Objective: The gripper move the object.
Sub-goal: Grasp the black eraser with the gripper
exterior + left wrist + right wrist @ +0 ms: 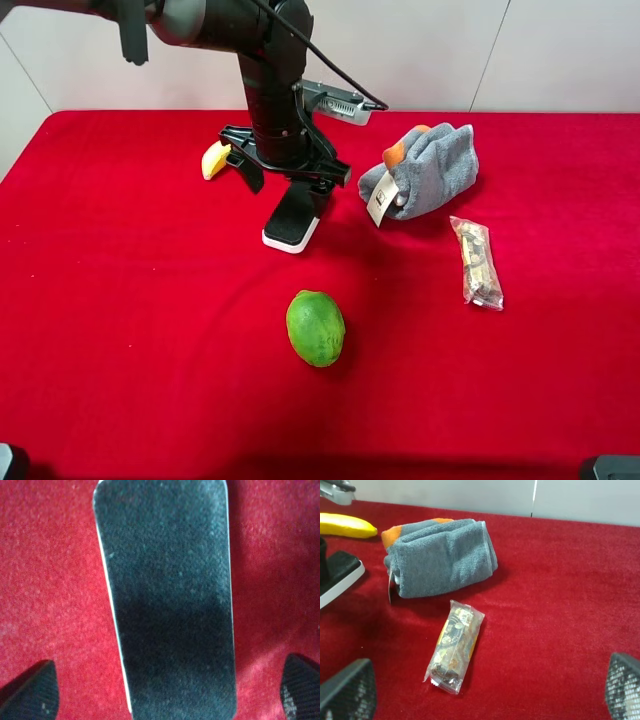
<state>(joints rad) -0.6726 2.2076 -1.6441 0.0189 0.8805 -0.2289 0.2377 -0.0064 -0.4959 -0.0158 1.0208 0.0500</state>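
The left gripper [165, 692] hangs spread wide, fingertips [30, 692] either side of the object [165, 580], which lies flat and untouched on the red desk [45, 580] directly beneath, so low that a pinch could skid off and twist it.

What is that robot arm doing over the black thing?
The robot's left arm is poised over a board eraser lying on the red tablecloth. Its jaws are open, one on each side of the eraser, not gripping yet. The green fruit, grey towel and clear packet sit nearby.
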